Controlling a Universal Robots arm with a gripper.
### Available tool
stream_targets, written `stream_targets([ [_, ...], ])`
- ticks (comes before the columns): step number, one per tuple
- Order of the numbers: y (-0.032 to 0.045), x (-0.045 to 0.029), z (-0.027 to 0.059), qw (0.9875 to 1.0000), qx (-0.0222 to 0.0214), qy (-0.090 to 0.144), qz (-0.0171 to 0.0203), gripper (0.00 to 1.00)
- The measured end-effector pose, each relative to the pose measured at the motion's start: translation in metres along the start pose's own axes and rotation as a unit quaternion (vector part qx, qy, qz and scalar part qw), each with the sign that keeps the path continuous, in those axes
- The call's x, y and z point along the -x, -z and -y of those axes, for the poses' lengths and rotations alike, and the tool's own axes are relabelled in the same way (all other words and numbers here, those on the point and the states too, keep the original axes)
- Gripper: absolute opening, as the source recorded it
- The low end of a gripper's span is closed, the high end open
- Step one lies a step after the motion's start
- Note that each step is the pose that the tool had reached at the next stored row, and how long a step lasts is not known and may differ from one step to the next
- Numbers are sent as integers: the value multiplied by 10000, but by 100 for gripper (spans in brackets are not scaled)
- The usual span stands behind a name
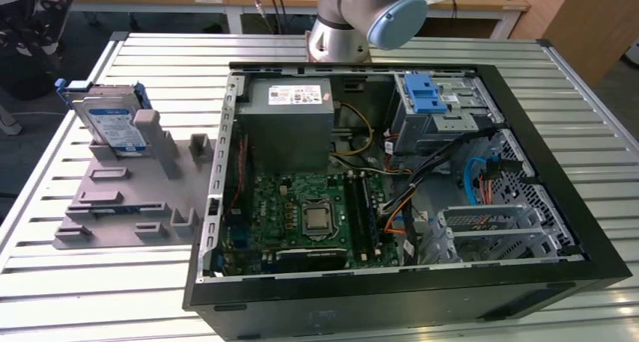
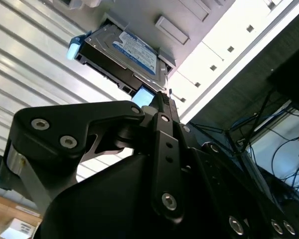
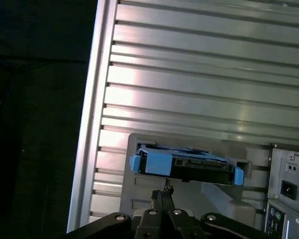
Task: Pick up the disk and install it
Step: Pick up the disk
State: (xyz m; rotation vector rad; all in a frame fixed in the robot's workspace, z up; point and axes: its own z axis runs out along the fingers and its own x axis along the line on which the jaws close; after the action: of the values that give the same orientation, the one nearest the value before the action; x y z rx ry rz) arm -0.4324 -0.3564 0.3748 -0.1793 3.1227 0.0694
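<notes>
Gripper (image 3: pixel 162 191) fingertips sit drawn narrowly together in both wrist views (image 2: pixel 158 95), with nothing held between them. They point at the disk (image 3: pixel 184 164), a flat rectangular metal hard drive with a blue-and-white label and a blue plastic carrier frame round its edges. I cannot tell from the wrist views whether the fingertips touch it.

In the exterior view the disk (image 1: pixel 108 121) stands on its edge, leaning slightly, at the ten o'clock end of a flat grey plastic fixture (image 1: pixel 120 200) with raised blocks and slots. A grey upright post of that fixture is just beside the disk on its three o'clock side. In the second wrist view the disk (image 2: pixel 134 52) shows its labelled face, with blue frame corners at both ends.

The fixture lies on the ribbed aluminium tabletop (image 1: pixel 100 282), at nine o'clock from a large open black computer case (image 1: pixel 399 297) lying on its side. Inside the case, a grey metal box with a white sticker (image 1: pixel 289 117) sits toward eleven o'clock and a green circuit board (image 1: pixel 310 215) toward seven o'clock. A grey metal drive cage with a blue plastic latch (image 1: pixel 429 95) sits at one o'clock. The silver robot arm with a pale blue joint cap (image 1: pixel 349 20) rises at twelve o'clock behind the case.
</notes>
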Motion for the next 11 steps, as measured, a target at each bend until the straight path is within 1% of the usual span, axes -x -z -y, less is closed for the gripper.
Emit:
stream_targets([
  [3,-1,0,0,9998,3,196,-8,11],
  [5,-1,0,0,9995,5,329,-14,11],
  [11,-1,0,0,9977,11,681,-29,11],
])
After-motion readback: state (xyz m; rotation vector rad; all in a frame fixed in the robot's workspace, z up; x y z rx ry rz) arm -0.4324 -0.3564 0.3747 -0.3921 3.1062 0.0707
